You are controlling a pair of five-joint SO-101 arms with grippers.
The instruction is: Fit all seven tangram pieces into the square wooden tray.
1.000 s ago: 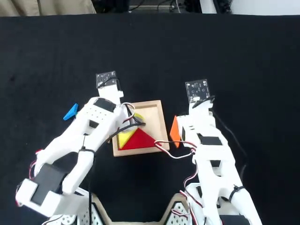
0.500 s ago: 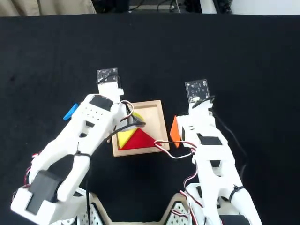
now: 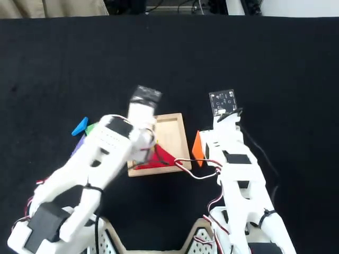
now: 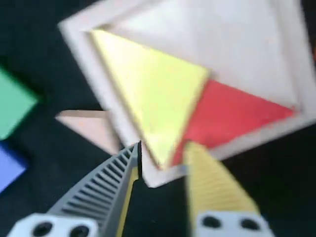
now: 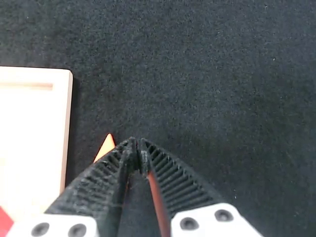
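Observation:
The square wooden tray (image 3: pixel 172 129) lies mid-table with a red triangle (image 3: pixel 161 155) in its near part. In the left wrist view the tray (image 4: pixel 197 34) holds a yellow triangle (image 4: pixel 153 91) beside the red triangle (image 4: pixel 232 116). My left gripper (image 4: pixel 163 155) is open, its jaws either side of a tray corner, with nothing between them. The left arm (image 3: pixel 114 140) covers the tray's left side. My right gripper (image 5: pixel 134 147) is shut, its tips over an orange piece (image 5: pixel 105 148). That orange piece (image 3: pixel 197 145) lies just right of the tray.
Left of the tray lie a blue piece (image 3: pixel 80 127), a green piece (image 3: pixel 91 128) and a purple piece (image 3: pixel 79 145). A pink triangle (image 4: pixel 91 128) sits against the tray's outer edge. The black cloth runs wide beyond the arms.
My left arm has swung right over the tray, hiding the yellow triangle from above and uncovering the green and purple pieces. The right arm has kept still.

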